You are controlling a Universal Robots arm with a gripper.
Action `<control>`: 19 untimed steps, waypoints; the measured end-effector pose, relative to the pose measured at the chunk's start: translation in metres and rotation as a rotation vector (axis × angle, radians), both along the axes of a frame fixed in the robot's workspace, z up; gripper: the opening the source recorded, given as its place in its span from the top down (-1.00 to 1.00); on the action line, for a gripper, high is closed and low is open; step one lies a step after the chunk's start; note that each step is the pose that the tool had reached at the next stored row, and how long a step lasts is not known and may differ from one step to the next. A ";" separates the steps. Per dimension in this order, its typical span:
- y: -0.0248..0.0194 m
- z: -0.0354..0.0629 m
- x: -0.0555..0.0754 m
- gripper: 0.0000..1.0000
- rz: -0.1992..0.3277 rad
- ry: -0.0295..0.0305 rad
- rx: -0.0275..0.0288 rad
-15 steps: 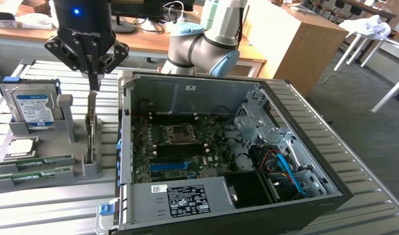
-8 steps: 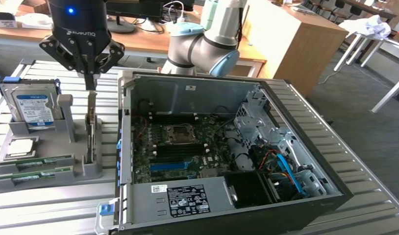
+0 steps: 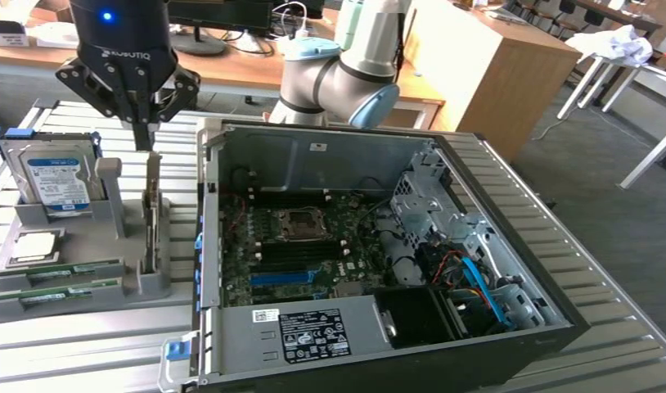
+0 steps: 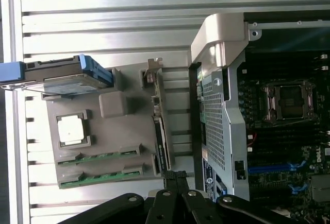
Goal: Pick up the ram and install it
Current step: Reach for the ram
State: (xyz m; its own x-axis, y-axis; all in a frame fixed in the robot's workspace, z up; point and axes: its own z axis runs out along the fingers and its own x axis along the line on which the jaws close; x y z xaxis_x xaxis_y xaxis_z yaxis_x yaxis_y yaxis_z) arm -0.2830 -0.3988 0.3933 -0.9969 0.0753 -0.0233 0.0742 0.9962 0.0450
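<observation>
Your gripper point(image 3: 146, 135), pressed together, is hovering over a holder point(image 3: 147, 286) carrying two flat ram sticks point(image 3: 65, 273), one hard drive point(image 3: 55, 180), one processor point(image 3: 33, 246); ribbed metal table point(image 3: 93, 340), wooden desks point(image 3: 229, 70).

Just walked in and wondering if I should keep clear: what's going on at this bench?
A robot arm's gripper, fingers shut and holding nothing, hangs over a grey fixture beside an open computer case. The green ram sticks lie in the fixture's slots, not yet picked up, next to a hard drive and a processor.
</observation>
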 end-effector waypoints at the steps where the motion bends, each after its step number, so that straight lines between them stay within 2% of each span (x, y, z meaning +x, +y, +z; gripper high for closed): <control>1: 0.0000 0.0000 -0.001 0.80 0.000 0.0000 0.0000; 19: 0.0000 0.0000 -0.027 0.80 0.000 0.0000 0.0000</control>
